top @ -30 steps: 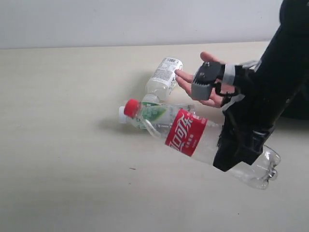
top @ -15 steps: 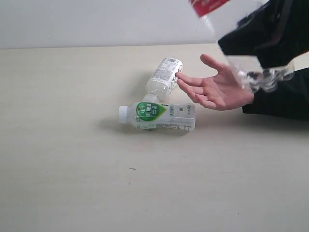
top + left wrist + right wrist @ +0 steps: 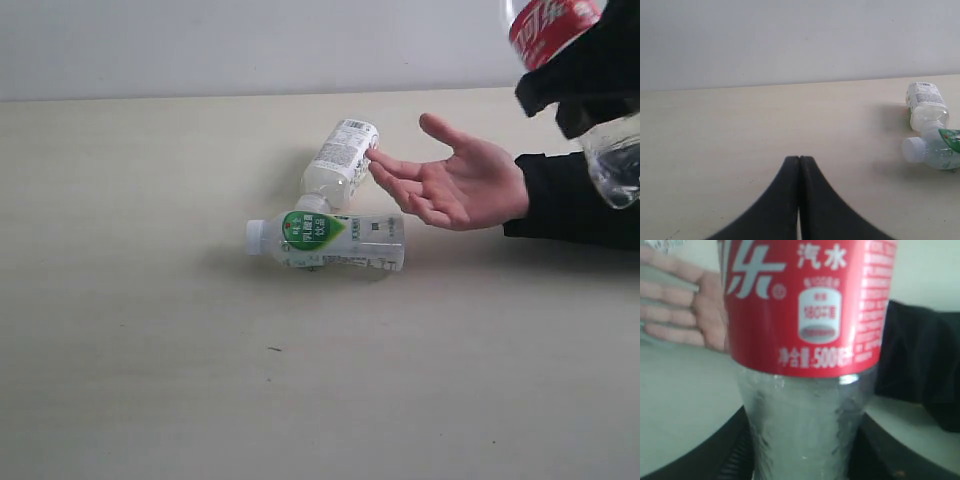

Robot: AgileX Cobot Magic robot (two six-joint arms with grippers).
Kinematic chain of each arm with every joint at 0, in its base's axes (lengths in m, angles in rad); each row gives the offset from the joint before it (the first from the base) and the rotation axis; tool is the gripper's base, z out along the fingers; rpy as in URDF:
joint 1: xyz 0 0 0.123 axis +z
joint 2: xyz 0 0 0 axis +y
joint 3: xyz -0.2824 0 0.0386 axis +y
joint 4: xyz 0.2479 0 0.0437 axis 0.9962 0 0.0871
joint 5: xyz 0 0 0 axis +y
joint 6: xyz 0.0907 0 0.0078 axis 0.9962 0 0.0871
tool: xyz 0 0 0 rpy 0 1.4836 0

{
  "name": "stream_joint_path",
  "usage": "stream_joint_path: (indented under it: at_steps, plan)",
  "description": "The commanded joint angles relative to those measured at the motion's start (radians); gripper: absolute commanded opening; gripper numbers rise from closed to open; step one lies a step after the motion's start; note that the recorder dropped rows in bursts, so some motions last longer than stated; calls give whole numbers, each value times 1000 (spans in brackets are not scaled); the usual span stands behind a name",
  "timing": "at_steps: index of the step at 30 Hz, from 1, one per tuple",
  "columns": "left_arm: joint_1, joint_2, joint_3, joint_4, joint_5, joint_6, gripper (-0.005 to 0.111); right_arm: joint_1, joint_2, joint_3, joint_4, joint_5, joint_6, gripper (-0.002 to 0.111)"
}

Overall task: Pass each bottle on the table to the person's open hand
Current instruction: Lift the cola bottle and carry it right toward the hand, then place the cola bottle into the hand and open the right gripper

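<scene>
Coca-Cola bottle [image 3: 553,22] is held high off the bench [image 3: 150,350] near the open hand [image 3: 455,185], with the right gripper [image 3: 585,90] jaws clamped on its clear lower body. I see the left gripper [image 3: 799,167] jaws closed on nothing. Far whitish bottle [image 3: 340,160] and near whitish bottle [image 3: 330,240] lie on their sides on the bench, just beside the fingertips.

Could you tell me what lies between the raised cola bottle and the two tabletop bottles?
The person's open hand, left of the cola bottle in the exterior view.

The Coke bottle [image 3: 555,25] runs off the top edge, cap unseen. The left wrist view cuts off the green bottle [image 3: 935,150].
</scene>
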Motion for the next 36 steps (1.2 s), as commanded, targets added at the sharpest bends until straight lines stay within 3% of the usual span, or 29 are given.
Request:
stream_joint_path:
  at_steps: [1,13,36]
  plan:
    - [2,-6,3,5,-6,1,0,4,144,-104,106,46,-35,0]
    - [2,-6,3,5,-6,1,0,4,354,-197,199,54,-72,0]
    - [2,-6,3,5,-6,1,0,4,426,-197,215,4,-75,0]
